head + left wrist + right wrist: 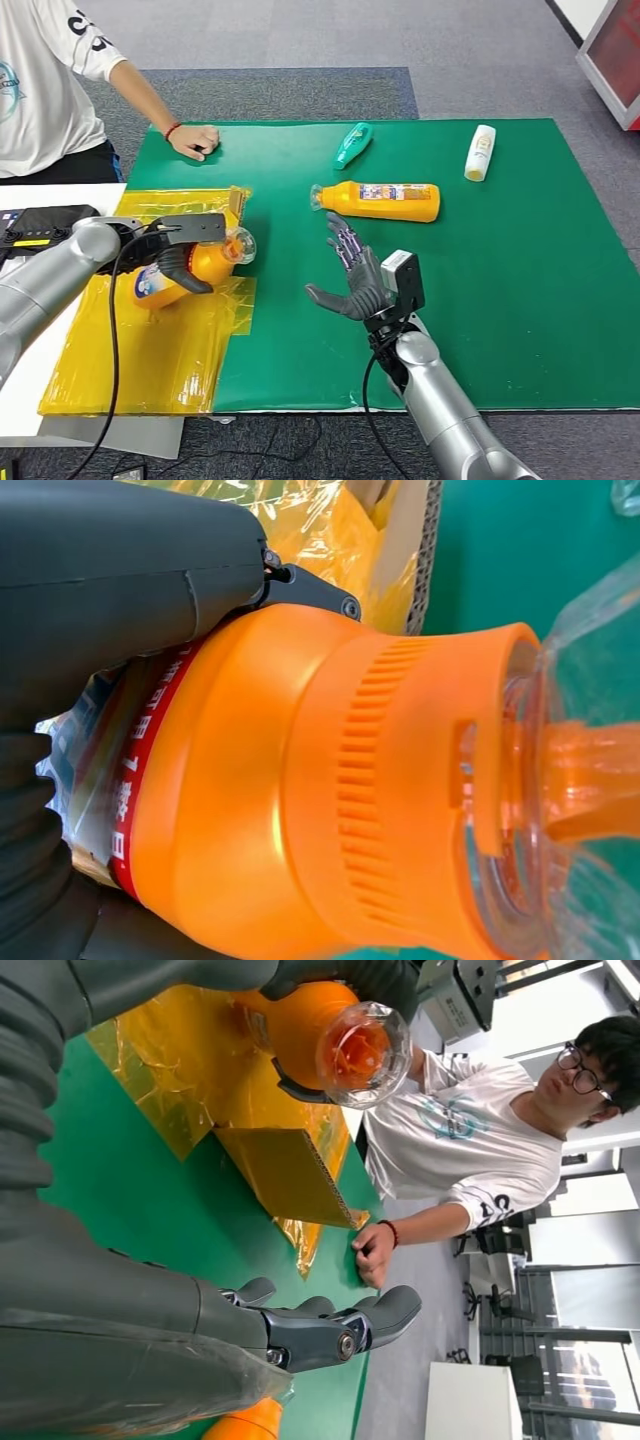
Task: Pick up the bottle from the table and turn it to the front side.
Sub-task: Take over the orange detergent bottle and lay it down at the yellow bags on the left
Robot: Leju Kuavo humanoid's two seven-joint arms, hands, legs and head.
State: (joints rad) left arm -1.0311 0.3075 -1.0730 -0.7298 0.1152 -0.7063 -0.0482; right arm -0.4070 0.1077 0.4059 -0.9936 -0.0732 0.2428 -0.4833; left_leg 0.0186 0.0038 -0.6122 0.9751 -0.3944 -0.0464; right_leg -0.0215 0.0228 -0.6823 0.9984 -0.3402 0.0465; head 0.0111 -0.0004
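**Left hand holds the orange bottle over the yellow sheet**

Fingers [181, 270] of the left hand [177, 250] are wrapped around the orange plastic bottle with a clear cap [198, 265], holding it on its side above the yellow plastic sheet [151, 350] at the desk's left edge, cap pointing toward the desk's middle. The right hand [351, 280] hovers over the green mat [528, 260] near the front edge, fingers spread wide, holding nothing. A second long orange bottle [381, 201] lies on its side just beyond it. A teal bottle [352, 145] and a white bottle [480, 152] lie near the far edge. A person's hand [194, 140] rests at the far left corner.
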